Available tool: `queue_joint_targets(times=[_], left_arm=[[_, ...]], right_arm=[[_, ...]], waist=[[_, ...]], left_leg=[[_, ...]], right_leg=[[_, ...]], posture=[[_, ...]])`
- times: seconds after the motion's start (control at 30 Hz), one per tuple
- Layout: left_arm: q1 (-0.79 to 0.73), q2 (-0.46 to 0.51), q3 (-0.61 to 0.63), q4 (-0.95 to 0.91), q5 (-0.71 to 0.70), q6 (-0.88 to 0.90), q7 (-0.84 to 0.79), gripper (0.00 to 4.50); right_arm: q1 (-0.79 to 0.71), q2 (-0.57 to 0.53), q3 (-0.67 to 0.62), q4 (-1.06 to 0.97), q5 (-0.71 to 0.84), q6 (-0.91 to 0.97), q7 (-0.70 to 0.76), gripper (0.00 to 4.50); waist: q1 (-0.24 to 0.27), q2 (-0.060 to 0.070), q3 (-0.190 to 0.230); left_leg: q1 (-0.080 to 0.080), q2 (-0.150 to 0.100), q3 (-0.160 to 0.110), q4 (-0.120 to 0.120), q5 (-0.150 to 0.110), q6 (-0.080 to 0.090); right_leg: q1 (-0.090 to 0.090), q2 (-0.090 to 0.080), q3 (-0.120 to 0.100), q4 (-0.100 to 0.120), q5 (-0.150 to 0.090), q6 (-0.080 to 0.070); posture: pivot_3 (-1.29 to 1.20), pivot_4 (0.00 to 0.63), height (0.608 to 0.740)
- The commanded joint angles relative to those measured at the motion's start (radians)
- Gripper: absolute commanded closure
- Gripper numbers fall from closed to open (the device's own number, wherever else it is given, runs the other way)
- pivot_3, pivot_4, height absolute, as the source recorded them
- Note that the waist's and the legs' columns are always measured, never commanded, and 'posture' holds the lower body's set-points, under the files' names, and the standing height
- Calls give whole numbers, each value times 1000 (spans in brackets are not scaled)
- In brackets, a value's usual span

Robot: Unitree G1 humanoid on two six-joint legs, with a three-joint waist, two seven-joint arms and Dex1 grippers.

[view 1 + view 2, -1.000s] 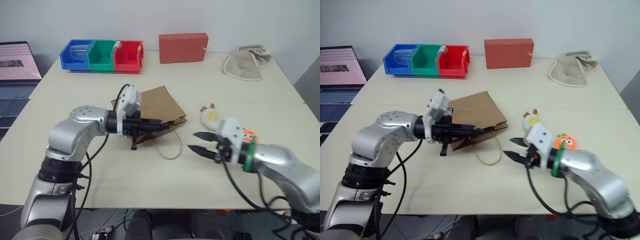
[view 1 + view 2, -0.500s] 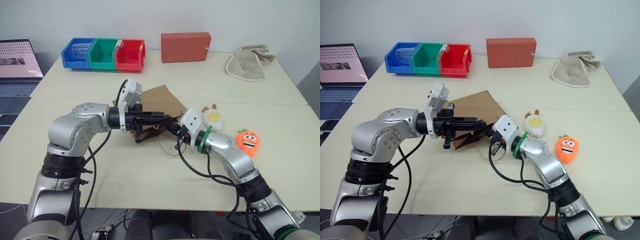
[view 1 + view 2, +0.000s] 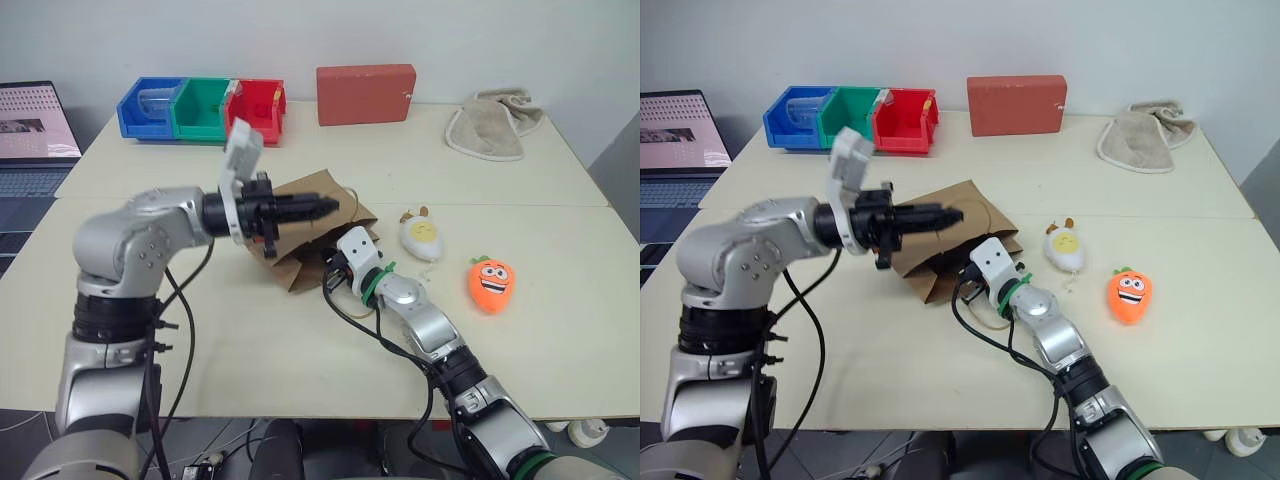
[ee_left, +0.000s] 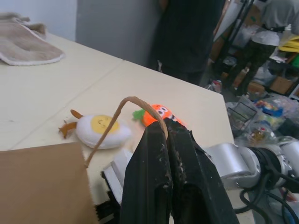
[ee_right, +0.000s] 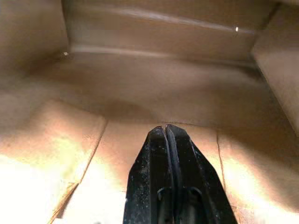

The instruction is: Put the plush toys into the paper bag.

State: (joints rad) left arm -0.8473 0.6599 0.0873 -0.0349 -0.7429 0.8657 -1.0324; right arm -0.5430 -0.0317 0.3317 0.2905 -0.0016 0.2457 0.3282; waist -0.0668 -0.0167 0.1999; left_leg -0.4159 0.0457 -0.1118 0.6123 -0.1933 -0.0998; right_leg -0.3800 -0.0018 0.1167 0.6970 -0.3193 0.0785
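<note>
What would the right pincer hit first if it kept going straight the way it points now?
Most likely the inner back wall of the brown kraft paper bag: the shut right pincer already points into its open mouth, nothing else ahead.

A robotics lab or workshop: two plain cream desks (image 3: 300, 350) pushed together against a bare white wall, stackable parts bins (image 3: 203, 108) in blue, green and red, an open laptop (image 3: 35, 135), and cluttered equipment and boxes (image 4: 266, 88) with people standing behind.
</note>
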Motion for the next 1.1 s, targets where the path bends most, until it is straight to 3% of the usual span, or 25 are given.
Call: queue_joint_targets(times=[0.03,0.3,0.53,0.8,0.9,1.0,1.1], left_arm=[[-94,15,62,34,22,-86,18,4500],[-175,-24,56,133,93,-212,47,4500],[-97,-43,12,74,87,-203,6,4500],[-18,-30,-37,10,96,-211,-57,4500],[5,-27,-70,-7,124,-240,-89,4500],[18,-40,-87,-10,126,-246,-102,4500],[24,-49,-92,-17,119,-239,-110,4500]], right_arm=[[-12,11,-23,-1,-11,-9,-5,4469],[-27,22,-30,24,-23,-10,13,4469],[-56,27,-53,-19,14,-5,57,4469],[-38,-58,-55,-313,79,155,190,4469],[-13,-133,-76,-516,149,285,254,4469],[34,-280,-129,-693,223,297,370,3882],[66,-398,-181,-764,261,329,415,2842]], waist=[[0,0,0],[-5,0,0],[-11,0,0],[-15,0,0],[-14,0,0],[-10,0,0],[-4,0,0]], left_leg=[[0,0,0,0,0,0],[0,0,0,0,0,0],[0,0,0,-1,0,0],[-1,0,0,-1,0,0],[-1,0,0,-1,0,0],[-1,0,0,-1,0,0],[-1,-1,0,-1,0,0]], right_leg=[[0,0,0,0,0,0],[0,0,0,0,0,0],[0,0,0,0,0,0],[-1,0,0,0,0,0],[-1,0,0,0,0,0],[-1,0,0,0,0,0],[0,0,0,-2,0,0]], posture=[[0,150,740],[0,150,740],[0,150,740],[0,150,740],[0,150,740],[0,150,740],[0,150,740]])
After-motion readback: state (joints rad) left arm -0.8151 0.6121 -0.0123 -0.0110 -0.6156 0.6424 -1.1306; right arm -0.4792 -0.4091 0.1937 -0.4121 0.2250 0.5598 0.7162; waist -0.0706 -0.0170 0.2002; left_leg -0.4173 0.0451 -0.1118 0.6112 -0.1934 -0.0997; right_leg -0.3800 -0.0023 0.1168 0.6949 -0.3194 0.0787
